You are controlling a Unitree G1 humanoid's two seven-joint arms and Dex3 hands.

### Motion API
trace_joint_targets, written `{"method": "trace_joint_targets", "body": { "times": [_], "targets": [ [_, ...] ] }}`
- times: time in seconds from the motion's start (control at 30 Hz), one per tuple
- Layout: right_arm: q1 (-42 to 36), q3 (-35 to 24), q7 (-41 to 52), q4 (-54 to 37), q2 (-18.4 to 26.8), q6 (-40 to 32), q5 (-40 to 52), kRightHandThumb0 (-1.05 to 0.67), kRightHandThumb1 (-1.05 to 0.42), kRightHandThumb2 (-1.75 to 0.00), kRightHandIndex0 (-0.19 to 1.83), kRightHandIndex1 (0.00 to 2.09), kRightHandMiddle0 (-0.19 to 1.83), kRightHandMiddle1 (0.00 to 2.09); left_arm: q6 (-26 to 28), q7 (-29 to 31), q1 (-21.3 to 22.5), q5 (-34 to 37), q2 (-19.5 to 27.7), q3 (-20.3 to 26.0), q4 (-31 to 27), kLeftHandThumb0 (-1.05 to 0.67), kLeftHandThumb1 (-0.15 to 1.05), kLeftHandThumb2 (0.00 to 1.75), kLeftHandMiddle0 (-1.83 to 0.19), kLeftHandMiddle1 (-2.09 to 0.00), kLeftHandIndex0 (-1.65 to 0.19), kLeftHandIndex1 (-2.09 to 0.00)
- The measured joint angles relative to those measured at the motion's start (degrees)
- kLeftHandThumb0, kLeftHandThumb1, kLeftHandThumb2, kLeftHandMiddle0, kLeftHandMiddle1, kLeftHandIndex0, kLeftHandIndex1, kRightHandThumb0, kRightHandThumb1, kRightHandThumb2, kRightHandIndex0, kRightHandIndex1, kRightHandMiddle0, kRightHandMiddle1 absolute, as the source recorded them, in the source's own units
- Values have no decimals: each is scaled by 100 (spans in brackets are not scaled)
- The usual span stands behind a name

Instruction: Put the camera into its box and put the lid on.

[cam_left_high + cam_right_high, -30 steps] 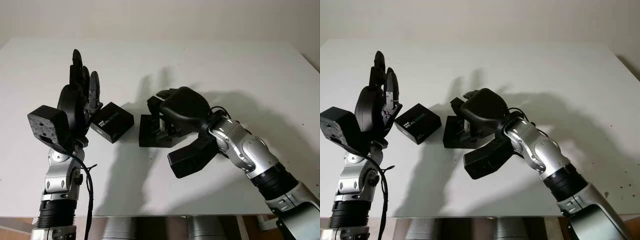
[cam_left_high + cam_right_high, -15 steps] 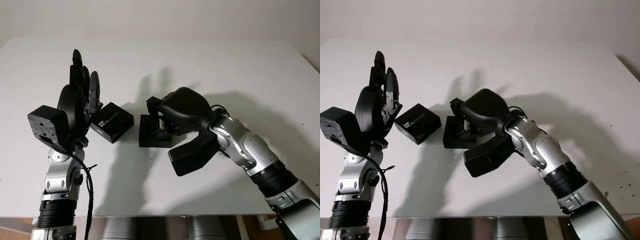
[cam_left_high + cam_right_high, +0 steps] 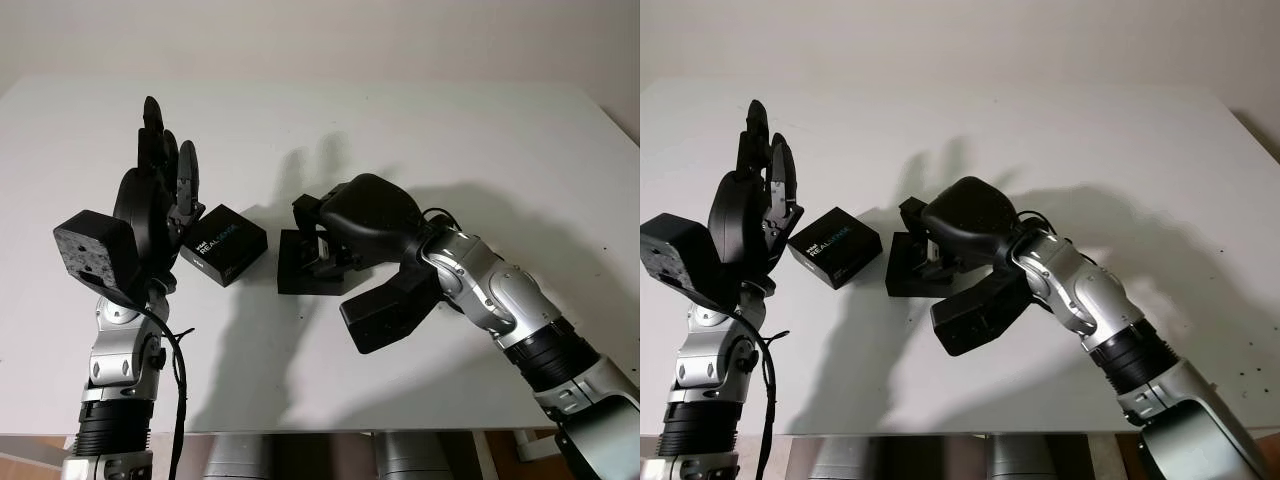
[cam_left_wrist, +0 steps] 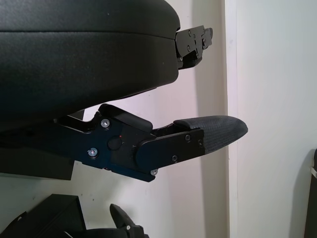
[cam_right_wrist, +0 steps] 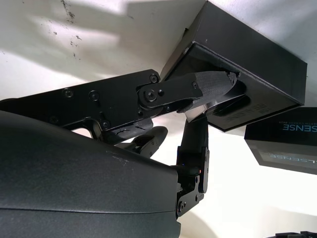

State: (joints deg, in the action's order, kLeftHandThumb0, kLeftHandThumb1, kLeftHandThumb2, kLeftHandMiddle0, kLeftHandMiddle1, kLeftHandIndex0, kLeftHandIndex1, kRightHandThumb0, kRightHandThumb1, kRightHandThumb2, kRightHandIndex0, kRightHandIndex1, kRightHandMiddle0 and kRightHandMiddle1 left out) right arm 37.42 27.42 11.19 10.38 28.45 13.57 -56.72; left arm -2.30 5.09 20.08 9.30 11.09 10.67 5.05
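On the white table [image 3: 480, 140] in the left eye view, right black three-finger hand [image 3: 345, 235] reaches in from bottom right, arm bent, palm down over the open black rectangular box [image 3: 300, 268] at table centre. Left black three-finger hand [image 3: 160, 190] stands raised upright at left, open, holding nothing. Black box lid with white lettering [image 3: 223, 244] lies flat just left of the box, apart from it.

Right eye view: same layout, right hand [image 3: 945, 225] covering the box [image 3: 912, 270], lid [image 3: 834, 246] near the left hand [image 3: 758, 195].

Left wrist view: left hand's fingers [image 4: 208, 134] straight over bare table, gripping nothing.

Right wrist view: right hand's fingers [image 5: 208, 85] dip into the box [image 5: 257, 64], pinched on a silvery camera [image 5: 200, 110] inside it; lid [image 5: 282, 144] beside.
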Motion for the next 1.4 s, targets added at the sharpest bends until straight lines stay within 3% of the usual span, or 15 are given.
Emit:
{"method": "trace_joint_targets", "body": {
  "times": [0.77, 1.03, 1.2, 1.27, 1.4],
  "targets": [
    [-3, -299, -504, 16, 80, -39, 199, -41, -99, -6, 58, 15, 43, 136, 25, 21, -1, 2, 2, 10, -16, -66, 105, 62, 19, 0, 19, 0],
    [1, -455, -591, 69, 80, -92, 368, -39, -101, -6, 59, 14, 39, 146, 60, 39, -1, -3, 27, 9, -16, -67, 105, 62, 19, 0, 19, 0],
    [-2, -728, -550, 130, -15, -166, 998, -37, -98, -5, 59, 11, 43, 121, 59, 38, -1, -3, 28, 9, -16, -67, 105, 62, 19, 0, 19, 0],
    [-6, -872, -507, 134, -117, -233, 1329, -38, -98, -5, 59, 10, 43, 127, 60, 24, -1, -3, 27, 9, -16, -67, 105, 61, 19, 0, 19, 0],
    [-49, -1120, -210, 139, -282, -406, 2028, -39, -100, -6, 54, 6, 34, 159, 71, 21, -1, -3, 28, 9, -16, -67, 105, 62, 19, 0, 19, 0]
  ]
}}
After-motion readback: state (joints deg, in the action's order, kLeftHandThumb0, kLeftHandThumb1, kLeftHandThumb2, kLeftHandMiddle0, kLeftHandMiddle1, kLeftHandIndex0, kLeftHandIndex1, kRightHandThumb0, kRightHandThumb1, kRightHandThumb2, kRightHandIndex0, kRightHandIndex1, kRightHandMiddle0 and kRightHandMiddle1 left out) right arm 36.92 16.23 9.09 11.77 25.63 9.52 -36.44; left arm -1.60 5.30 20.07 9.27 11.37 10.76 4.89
